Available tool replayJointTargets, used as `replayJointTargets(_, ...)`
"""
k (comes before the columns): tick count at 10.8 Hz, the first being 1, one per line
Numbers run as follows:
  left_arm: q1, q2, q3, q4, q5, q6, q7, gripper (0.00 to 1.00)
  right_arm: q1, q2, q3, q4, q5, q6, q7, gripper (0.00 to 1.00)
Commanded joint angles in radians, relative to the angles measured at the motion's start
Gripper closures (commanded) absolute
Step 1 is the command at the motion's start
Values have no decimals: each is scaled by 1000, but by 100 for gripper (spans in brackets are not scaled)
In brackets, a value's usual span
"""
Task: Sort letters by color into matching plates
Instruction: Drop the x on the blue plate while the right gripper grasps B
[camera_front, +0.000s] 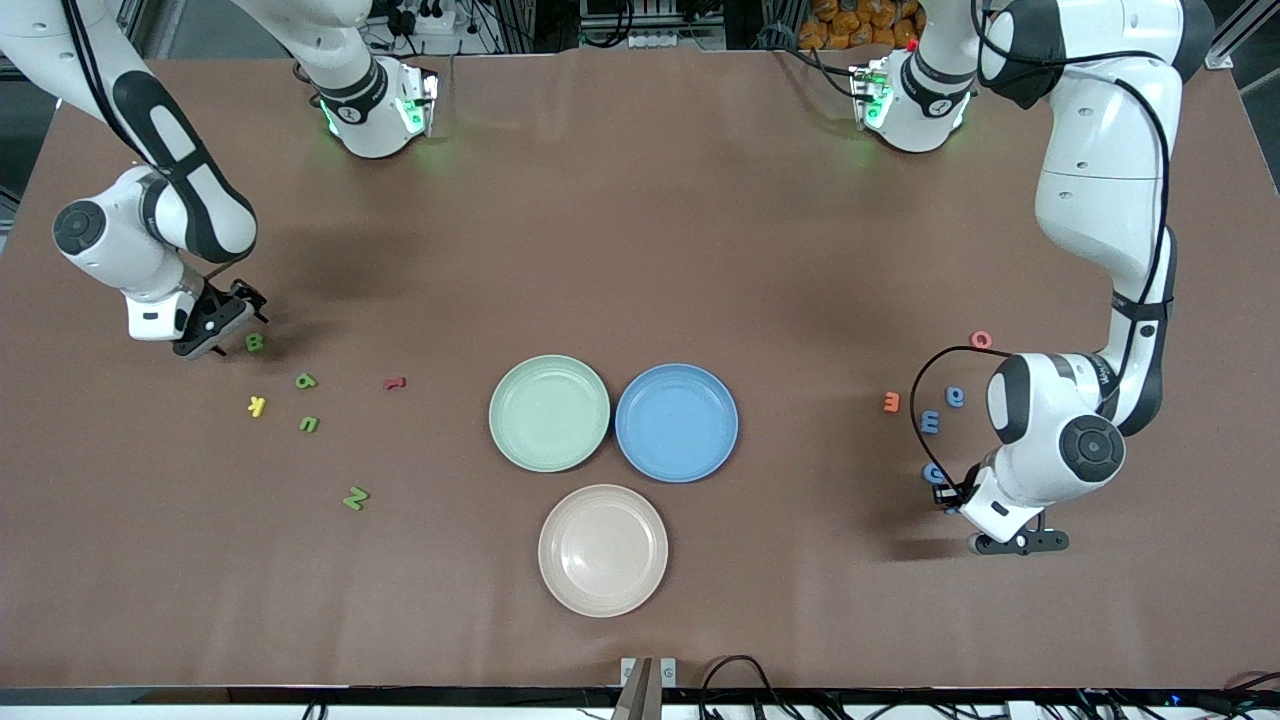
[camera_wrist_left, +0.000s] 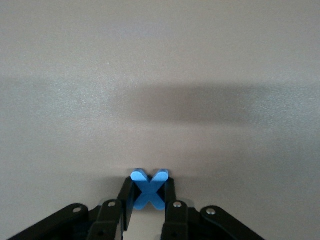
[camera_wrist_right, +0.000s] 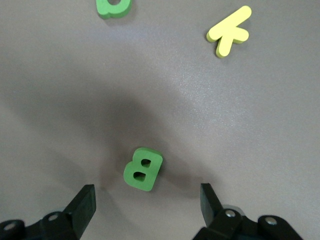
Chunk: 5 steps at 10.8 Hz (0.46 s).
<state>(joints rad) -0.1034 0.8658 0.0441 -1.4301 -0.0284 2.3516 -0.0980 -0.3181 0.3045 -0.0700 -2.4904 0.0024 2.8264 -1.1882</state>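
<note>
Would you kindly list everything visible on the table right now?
Green letters: four, green, right arm's end.
Blue letters: four, blue, left arm's end; the X is gripped.
Other letters: yellow and red near the green; orange and pink near the blue.
Plates: three, mint green beside blue, beige nearer the camera.
Left gripper: shut on the X.
Right gripper: fingers open around green B.

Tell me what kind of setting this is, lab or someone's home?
Most likely a robotics lab bench. Two white arms are mounted along one edge of a brown-covered table, cables and power strips run by their bases, and the props are staged: toy letters and three plates, such as the blue plate.
</note>
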Motion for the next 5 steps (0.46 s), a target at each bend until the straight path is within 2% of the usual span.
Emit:
replayJointTargets(1,-2,-14,2,7,-16,-2,-14,100,-6,28,13,-13,14,74,-24,7)
replayJointTargets(5,-19,-69,-41,7,-16,-21,-115,100,10,33,15,-8,16,82,-16,7)
